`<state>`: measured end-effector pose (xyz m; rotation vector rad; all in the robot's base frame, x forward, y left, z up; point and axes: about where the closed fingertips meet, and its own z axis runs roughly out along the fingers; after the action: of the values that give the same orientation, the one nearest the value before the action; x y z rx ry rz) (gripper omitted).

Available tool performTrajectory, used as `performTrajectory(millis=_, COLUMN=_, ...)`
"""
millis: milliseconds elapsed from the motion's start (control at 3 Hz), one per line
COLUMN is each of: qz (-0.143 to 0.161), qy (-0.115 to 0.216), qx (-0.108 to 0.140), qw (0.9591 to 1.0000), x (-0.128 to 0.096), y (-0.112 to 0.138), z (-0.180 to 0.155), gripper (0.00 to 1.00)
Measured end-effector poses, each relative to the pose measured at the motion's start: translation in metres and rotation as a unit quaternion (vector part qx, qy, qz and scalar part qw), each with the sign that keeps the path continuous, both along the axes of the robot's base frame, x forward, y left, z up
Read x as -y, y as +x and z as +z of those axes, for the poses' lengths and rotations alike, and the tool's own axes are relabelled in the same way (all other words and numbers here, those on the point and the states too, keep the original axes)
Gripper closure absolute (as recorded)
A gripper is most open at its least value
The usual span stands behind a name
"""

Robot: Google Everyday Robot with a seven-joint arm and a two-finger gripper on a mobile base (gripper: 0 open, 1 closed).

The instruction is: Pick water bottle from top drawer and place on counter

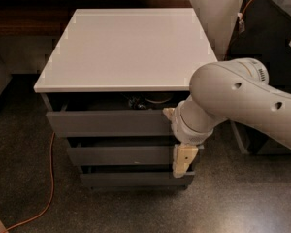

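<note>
Tool (184,158) hangs low at the right end of the cabinet, in front of the middle drawer (119,155) and the top drawer (106,123). It's open. No sign it has hold of anything.

Top drawer is only pulled out a little, leaving a narrow dark slot under the desk (131,47). The bottle (135,102) looks to be the dark patterned bit in that slot, right of centre. Just right of it is a pale round rim, probably a bowl (158,99). Hard to separate the two.

Risks as I see them:
- The slot looks too tight. Reaching in like this, the wrist would hit the desk edge or the drawer front.
- Tool sits across the drawer front. Coming straight up could catch it and push the drawer shut or jam it.
- Bottle and bowl are close together, so the tool could close on the bowl or knock the bottle further back.
- The bulky arm (242,96) hides the right end of the drawer.
- An orange cable (51,178) lies on the floor to the left, a snag if the base moves that way.
</note>
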<state>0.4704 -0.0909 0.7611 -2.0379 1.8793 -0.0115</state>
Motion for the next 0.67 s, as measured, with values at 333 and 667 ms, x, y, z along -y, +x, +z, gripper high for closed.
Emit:
performTrajectory(millis=333, qz=0.011, qy=-0.024, qx=0.004, qw=0.9997, x=-0.001, y=0.009, z=-0.030, gripper=0.00)
performTrajectory(millis=667, qz=0.026, qy=-0.033, qx=0.022, qw=0.9989, x=0.000, y=0.031, z=-0.050, gripper=0.00)
